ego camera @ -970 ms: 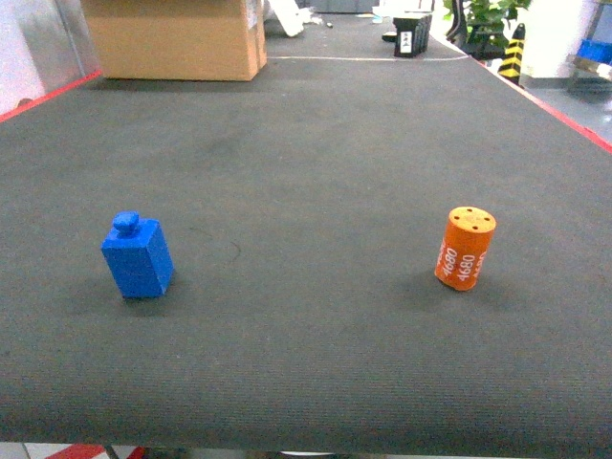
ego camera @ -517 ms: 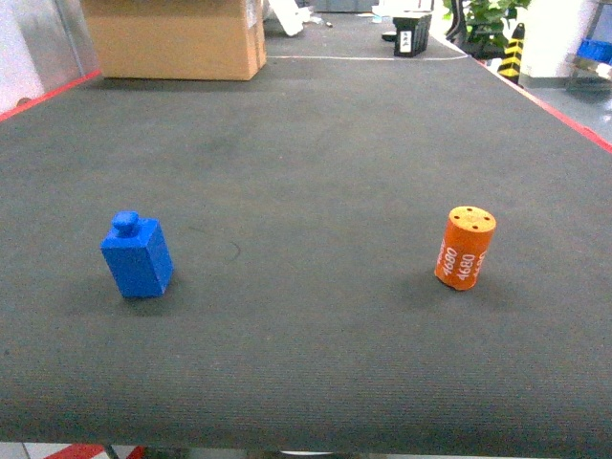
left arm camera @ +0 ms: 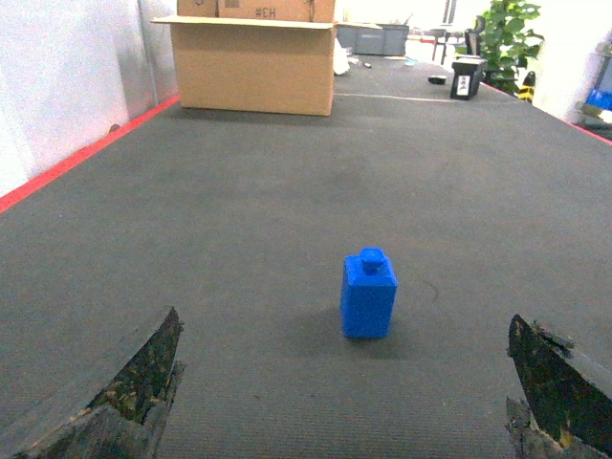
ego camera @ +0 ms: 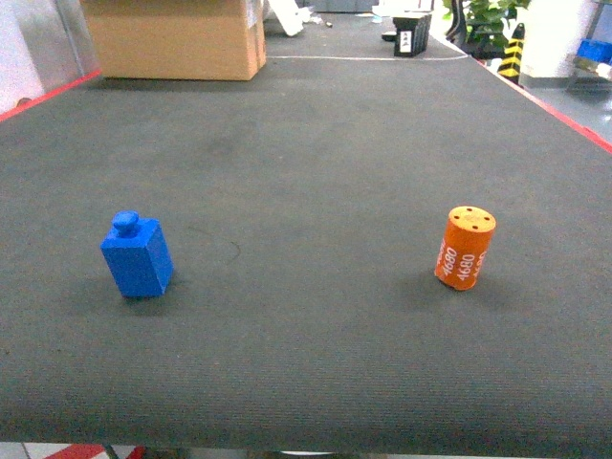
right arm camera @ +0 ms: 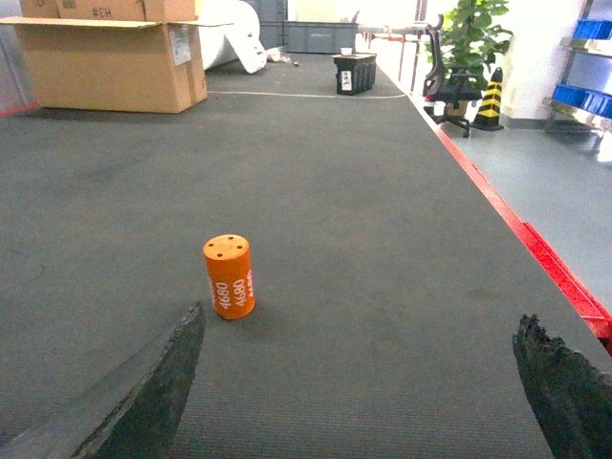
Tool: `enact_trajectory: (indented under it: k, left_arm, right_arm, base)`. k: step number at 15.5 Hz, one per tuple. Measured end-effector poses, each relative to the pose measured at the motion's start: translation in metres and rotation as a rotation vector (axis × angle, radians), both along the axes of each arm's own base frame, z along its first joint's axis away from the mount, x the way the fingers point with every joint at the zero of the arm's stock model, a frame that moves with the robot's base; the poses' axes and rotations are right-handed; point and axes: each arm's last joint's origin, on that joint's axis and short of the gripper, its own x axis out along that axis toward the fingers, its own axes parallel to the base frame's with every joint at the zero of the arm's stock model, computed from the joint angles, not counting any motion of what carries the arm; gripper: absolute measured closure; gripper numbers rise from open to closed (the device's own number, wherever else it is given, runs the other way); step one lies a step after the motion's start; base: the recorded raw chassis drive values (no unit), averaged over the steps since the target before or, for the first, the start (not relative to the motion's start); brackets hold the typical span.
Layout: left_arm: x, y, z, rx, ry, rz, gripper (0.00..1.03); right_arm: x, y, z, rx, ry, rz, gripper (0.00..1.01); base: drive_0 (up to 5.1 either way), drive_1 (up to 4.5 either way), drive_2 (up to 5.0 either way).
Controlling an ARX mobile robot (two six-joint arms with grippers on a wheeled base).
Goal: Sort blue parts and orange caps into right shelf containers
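Sorting not begun: blue part [left arm camera: 368, 295] stands ahead of my wide-open, empty left pincer [left arm camera: 344, 402], orange cap [right arm camera: 229, 276] ahead-left of my equally open right pincer [right arm camera: 359, 402], both on the worktop [ego camera: 316, 172].

The wide dark-grey bench [ego camera: 316, 143] is covered in a matt, finely ribbed fabric-like mat, its weave showing as thin parallel lines nearest the camera. On it, the blue block-shaped part with a round knob [ego camera: 138, 254] looks like matt plastic with a faintly grainy skin. To the right of it and well apart, the orange cylindrical cap [ego camera: 465, 248] is smooth plastic with a slight sheen, white "4680" lettering on its side and small holes in its top. Beyond the blue part, at the far end of the bench, the brown corrugated cardboard box [ego camera: 177, 38] is dull and papery. The fingers [left arm camera: 115, 402] of the left end effector and the fingers [right arm camera: 153, 392] of the right end effector are black, rough and crumbly-looking at their edges.
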Motion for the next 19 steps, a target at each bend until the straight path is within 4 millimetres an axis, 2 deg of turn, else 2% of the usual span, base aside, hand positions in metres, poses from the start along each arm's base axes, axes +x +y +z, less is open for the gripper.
enact_trajectory:
  k: [19]
  left_arm:
    - [0.0000, 0.0000, 0.0000, 0.000, 0.000, 0.000, 0.05]
  right_arm:
    - [0.0000, 0.0000, 0.0000, 0.000, 0.000, 0.000, 0.03]
  base:
    - [0.0, 0.00, 0.0]
